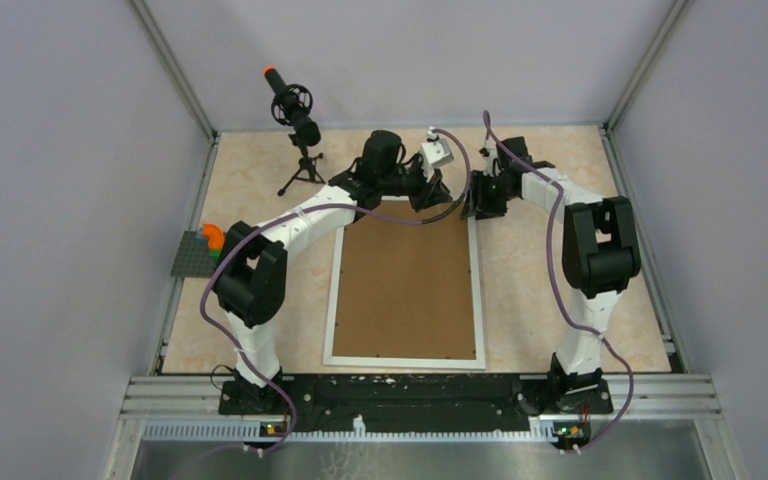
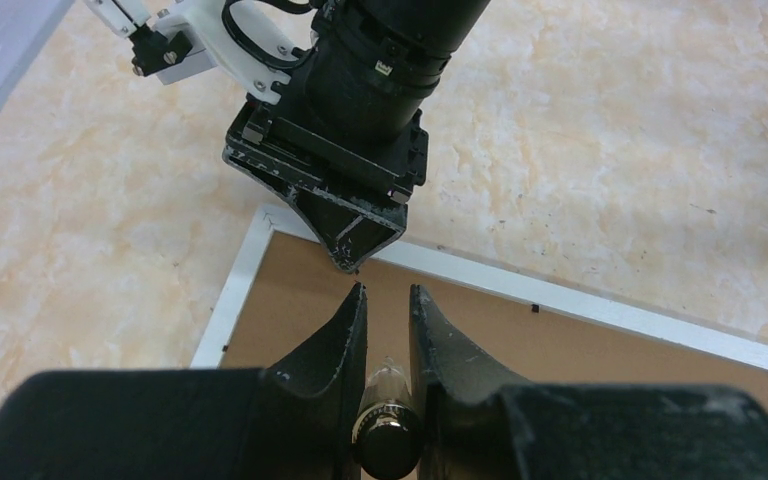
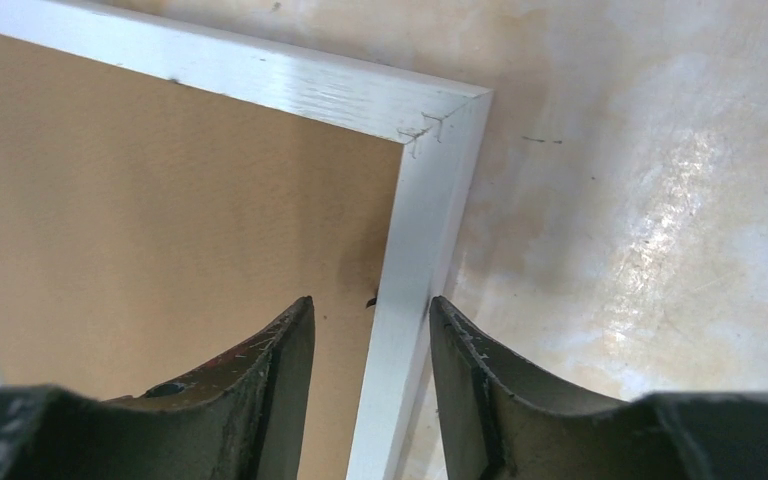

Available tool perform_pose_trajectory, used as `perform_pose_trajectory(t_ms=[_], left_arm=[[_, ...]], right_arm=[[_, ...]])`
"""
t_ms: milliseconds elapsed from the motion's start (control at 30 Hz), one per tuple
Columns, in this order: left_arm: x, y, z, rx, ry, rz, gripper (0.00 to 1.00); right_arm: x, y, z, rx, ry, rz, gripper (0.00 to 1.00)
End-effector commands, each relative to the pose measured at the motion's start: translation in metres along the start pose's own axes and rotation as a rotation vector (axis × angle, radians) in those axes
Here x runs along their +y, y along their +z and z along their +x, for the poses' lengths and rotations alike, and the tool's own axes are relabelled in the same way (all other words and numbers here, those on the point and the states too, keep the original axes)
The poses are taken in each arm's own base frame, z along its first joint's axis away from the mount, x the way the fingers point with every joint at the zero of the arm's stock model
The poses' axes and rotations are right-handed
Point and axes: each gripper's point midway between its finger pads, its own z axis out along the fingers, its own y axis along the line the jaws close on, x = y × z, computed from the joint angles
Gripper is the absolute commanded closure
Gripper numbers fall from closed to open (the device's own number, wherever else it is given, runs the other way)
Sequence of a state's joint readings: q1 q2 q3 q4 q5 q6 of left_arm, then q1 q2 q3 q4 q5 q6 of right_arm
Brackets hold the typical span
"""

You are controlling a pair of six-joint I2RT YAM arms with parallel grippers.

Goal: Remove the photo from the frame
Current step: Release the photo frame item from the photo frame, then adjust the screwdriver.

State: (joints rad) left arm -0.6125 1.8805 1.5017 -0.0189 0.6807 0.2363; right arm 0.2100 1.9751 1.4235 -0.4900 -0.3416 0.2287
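Two grippers work the far end of the frame (image 1: 405, 360), which lies face-down on the table (image 1: 530, 300) w/ its brown backing board (image 1: 405, 280) up. Top view: left gripper (image 1: 435, 198) hangs over the far border and right gripper (image 1: 478, 205) over the far right corner. Jaw state isn't readable from here. The photo shows in no view; prob. it's sandwiched under the board, below both sets of jaws.

Left wrist view: own jaws barely parted, a dark cylindrical object held between them, brown board showing below the tips. Just ahead of them the right gripper's tip points down at the white border by the corner.

Right wrist view: jaws spread, straddling the side border just short of the mitred corner, one finger over the board, the other outside over the table. Not clamped, since a gap is left on the board side. A small dark tab (image 3: 370, 300) sits at the border's inner edge btwn the jaws. Maybe a retaining clip, too small to be sure.

Risks:
- The border is thin, flat and smooth white paint w/ faint grain. A pinch could slip off, or lift the whole frame instead of freeing the board.
- Lifted from one corner, the frame may twist or skate on the shiny marble-pattern top.
- The board is matte, fibrous and flush w/ the border, so there's little edge to catch. Prying could gouge it or crease the print beneath.
- The grippers sit close together, so a knock is poss.
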Motion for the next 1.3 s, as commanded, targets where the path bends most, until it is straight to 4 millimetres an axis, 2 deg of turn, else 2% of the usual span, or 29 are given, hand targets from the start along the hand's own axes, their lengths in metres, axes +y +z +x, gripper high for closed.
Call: perform_pose_trajectory(t_ms=[0,200,367,533,600,833,1033,1067,1133,1167,1200,1267], left_arm=[[-0.005,-0.012,-0.03,-0.066,0.032,-0.018,1.0],[-0.004,-0.011,-0.028,-0.068,0.024,-0.018,1.0],[-0.005,-0.009,-0.023,-0.058,0.015,-0.014,1.0],[-0.003,-0.01,-0.016,-0.038,0.007,-0.017,1.0],[-0.003,-0.011,-0.012,-0.03,-0.002,-0.017,1.0],[0.0,-0.013,-0.004,-0.022,-0.018,-0.004,1.0],[-0.014,-0.011,-0.001,-0.055,-0.014,0.077,1.0],[-0.014,-0.01,-0.002,-0.059,-0.019,0.076,1.0],[-0.01,-0.009,-0.005,-0.068,-0.04,0.071,1.0],[-0.008,-0.01,-0.007,-0.076,-0.054,0.067,1.0],[-0.007,-0.01,-0.012,-0.086,-0.059,0.065,1.0],[-0.006,-0.01,-0.018,-0.099,-0.067,0.059,1.0]], right_arm=[[-0.01,0.003,0.001,0.017,0.012,0.127,0.56],[-0.013,0.011,0.014,0.05,0.031,0.156,0.56],[-0.017,0.02,0.005,0.039,0.058,0.176,0.61],[-0.02,0.03,-0.002,0.038,0.099,0.143,0.92],[-0.022,0.031,-0.006,0.035,0.107,0.134,1.0],[-0.023,0.024,-0.018,0.012,0.159,0.015,1.0],[-0.001,0.002,-0.043,-0.085,0.166,-0.233,1.0],[0.001,-0.002,-0.047,-0.088,0.157,-0.261,0.95],[0.002,-0.011,-0.053,-0.111,0.159,-0.288,0.66],[0.001,-0.018,-0.057,-0.132,0.156,-0.301,0.56],[0.0,-0.026,-0.061,-0.155,0.146,-0.309,0.47],[0.001,-0.044,-0.066,-0.195,0.09,-0.339,0.41]])
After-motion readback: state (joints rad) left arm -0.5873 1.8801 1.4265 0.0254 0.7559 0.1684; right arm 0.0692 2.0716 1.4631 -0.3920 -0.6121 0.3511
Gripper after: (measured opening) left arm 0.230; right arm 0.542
